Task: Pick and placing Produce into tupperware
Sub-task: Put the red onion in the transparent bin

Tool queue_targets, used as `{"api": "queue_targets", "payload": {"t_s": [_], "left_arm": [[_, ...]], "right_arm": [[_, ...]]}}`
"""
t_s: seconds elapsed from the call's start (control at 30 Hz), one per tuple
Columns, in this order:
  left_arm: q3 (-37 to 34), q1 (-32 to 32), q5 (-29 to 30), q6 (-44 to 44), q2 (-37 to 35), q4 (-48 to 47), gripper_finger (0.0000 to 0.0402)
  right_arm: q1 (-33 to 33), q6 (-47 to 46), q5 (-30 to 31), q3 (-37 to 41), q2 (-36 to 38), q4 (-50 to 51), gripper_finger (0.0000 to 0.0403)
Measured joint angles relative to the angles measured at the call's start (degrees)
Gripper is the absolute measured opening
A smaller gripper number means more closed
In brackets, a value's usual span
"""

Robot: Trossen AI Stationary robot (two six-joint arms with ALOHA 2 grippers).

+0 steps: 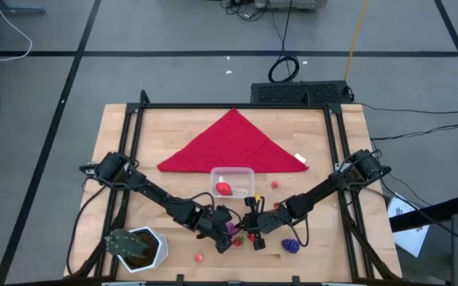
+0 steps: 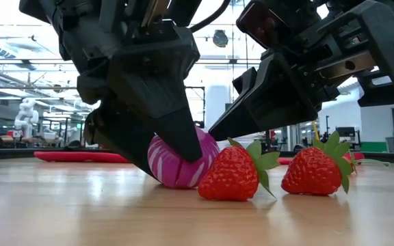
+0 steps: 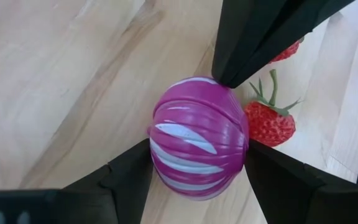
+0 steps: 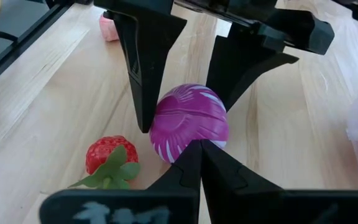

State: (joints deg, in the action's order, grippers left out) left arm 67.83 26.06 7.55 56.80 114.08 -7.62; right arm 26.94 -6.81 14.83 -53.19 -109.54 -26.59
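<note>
A purple ribbed ball with white streaks [image 3: 197, 137] rests on the wooden table near its front edge, also seen in the low view [image 2: 180, 167]. My left gripper [image 1: 227, 236] is closed on it. My right gripper [image 1: 253, 228] is shut, and its tips meet the same ball from the opposite side. Two red strawberries [image 2: 231, 174] [image 2: 313, 171] lie on the table just beside the ball. The clear tupperware [image 1: 246, 172] stands farther back at the table's middle, with one red piece [image 1: 223, 188] inside it. My left gripper pinches the purple ball between its two fingers [image 3: 132, 177], one on each of its two opposite sides [image 3: 157, 155]. The fingers slant down from the table's left. The ball's underside sits on the table. My right gripper touches the ball's side [image 4: 194, 138] with the tips of its shut fingers [image 4: 201, 163], slanting down from the table's right.
A big red triangular cloth [image 1: 233, 143] lies behind the tub. A white pot with a green plant [image 1: 137, 246] stands at the front left. A purple grape bunch [image 1: 290, 244], a small red ball [image 1: 199, 257] and another small red ball [image 1: 276, 184] lie loose on the table.
</note>
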Motion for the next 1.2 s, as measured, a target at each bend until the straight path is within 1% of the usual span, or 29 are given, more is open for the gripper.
{"api": "queue_targets", "payload": {"t_s": [0.13,0.37,0.43,0.5,0.63,0.7,1.0,1.2], "left_arm": [[0.0,0.0,0.2,-0.28,0.0,0.0,0.0248],[-0.02,0.0,0.33,-1.19,-0.07,0.13,0.0196],[-0.02,0.0,0.37,-1.2,-0.07,0.22,0.019],[-0.02,0.0,0.39,-1.18,-0.07,0.24,0.0192],[-0.02,-0.02,0.42,-0.99,-0.08,0.26,0.0214],[-0.04,-0.04,0.43,-1.02,-0.07,0.28,0.0218],[-0.07,-0.04,0.42,-1.27,-0.28,0.32,0.0197],[-0.07,-0.07,0.94,-1.25,-0.28,0.55,0.0207]], "right_arm": [[0.0,0.2,0.0,0.0,0.0,0.0,0.0],[0.0,0.21,0.04,0.0,0.0,0.01,0.0],[0.0,0.2,0.04,0.0,0.02,0.02,0.0],[0.0,0.22,0.04,0.0,0.02,0.02,0.0],[0.0,0.66,0.04,0.0,0.02,0.04,0.0],[0.0,0.94,0.07,0.0,0.02,0.04,0.0],[0.0,2.09,0.07,0.0,0.04,0.04,0.0],[-0.02,3.83,0.07,0.0,1.67,1.51,0.0]]}}
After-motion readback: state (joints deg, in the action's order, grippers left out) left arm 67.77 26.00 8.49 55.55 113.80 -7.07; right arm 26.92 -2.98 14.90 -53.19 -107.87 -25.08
